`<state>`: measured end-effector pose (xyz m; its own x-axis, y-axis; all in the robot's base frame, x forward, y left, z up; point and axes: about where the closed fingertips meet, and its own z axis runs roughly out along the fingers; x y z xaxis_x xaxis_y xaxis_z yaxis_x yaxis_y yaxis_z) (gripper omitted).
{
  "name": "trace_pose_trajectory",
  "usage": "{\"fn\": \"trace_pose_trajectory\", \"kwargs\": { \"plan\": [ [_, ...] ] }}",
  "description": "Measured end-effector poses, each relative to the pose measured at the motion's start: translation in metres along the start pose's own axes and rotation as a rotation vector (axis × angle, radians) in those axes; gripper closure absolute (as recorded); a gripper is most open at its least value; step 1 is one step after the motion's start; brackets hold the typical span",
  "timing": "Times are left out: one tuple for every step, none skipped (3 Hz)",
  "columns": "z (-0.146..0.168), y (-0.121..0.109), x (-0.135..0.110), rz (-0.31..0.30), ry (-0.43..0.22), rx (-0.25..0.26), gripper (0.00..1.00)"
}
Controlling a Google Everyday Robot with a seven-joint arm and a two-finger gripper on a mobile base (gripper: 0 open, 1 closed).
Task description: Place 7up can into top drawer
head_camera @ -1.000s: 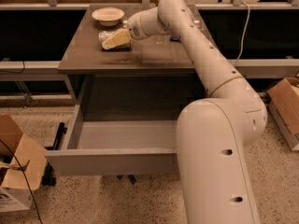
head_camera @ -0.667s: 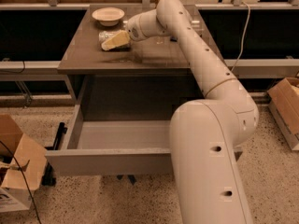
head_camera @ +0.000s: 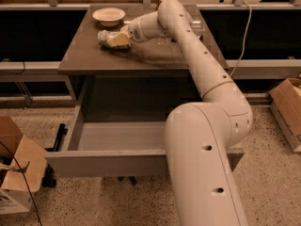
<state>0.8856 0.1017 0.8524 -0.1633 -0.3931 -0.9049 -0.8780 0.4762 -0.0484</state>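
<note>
The arm (head_camera: 207, 79) fills the picture from 5 o'clock and stretches up toward 11, bent over so that its far end reaches across the table (head_camera: 155, 60). That long lean is what the job needs, as I judge it: the base stands in front of the furniture and the load lies on the far side.

The table takes up the upper middle. Under its front edge, toward 7 o'clock, the drawer (head_camera: 108, 161) is pulled fully out. Its grey floor is bare and open to the ceiling, so something can be lowered straight in. The arm's lower bulk hides its right end.

A cardboard box (head_camera: 19, 173) sits on the floor at 8 o'clock and another box (head_camera: 287, 112) at 3, only the second well away from the drawer.

A pale bowl (head_camera: 108, 16) rests near the table's back edge at 11 o'clock.

Just in front of the bowl, the gripper (head_camera: 117, 40) is down at tabletop level, pointing toward 9 o'clock. The can (head_camera: 104, 36) lies on its side on the table, partly behind the gripper's yellowish tip, its silvery end poking out on the 9 o'clock side. I cannot tell whether the grip has closed on it. The low, sideways approach suits a can lying flat. The carry toward 7 o'clock is not yet done.
</note>
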Motion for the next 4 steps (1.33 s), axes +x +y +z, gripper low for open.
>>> {"fn": "trace_pose_trajectory", "kwargs": {
  "plan": [
    [0.000, 0.000, 0.005, 0.000, 0.009, -0.003, 0.72],
    [-0.002, 0.007, 0.004, -0.015, 0.013, -0.022, 0.95],
    [-0.030, 0.020, -0.014, -0.095, 0.018, -0.035, 1.00],
    [-0.073, 0.046, -0.037, -0.208, 0.090, -0.051, 1.00]
  ]
}}
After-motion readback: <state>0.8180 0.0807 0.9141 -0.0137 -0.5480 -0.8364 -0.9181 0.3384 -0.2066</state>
